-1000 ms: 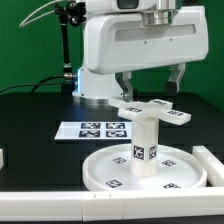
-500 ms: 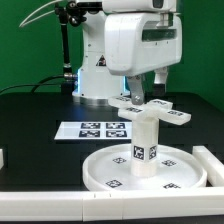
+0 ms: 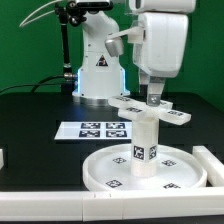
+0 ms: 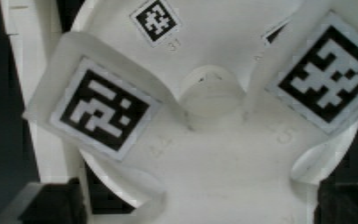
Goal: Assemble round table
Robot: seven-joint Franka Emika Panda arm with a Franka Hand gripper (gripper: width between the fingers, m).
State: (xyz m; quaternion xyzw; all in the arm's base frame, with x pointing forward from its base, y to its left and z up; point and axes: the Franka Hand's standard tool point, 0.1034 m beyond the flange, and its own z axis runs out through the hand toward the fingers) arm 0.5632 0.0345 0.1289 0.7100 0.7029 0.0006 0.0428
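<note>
The table [image 3: 35, 115] is black and matte. At its back stands the arm's base [image 3: 100, 82]. In front of the base the marker board [image 3: 100, 130] lies flat. The disc [image 3: 105, 166] lies nearer the camera, toward the exterior view's right, close to the marker board but apart from it. A rail [image 3: 212, 163] lies just beside the disc on that right side. A small white piece [image 3: 3, 157] shows at the left edge, cut off.

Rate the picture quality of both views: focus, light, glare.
Exterior view: even light, fairly sharp, the white round disc bright against the dark table, no strong glare. Wrist view: the cross-shaped piece fills the frame, too close, soft and blurred at the tag edges, its white plastic nearly washed out.
</note>
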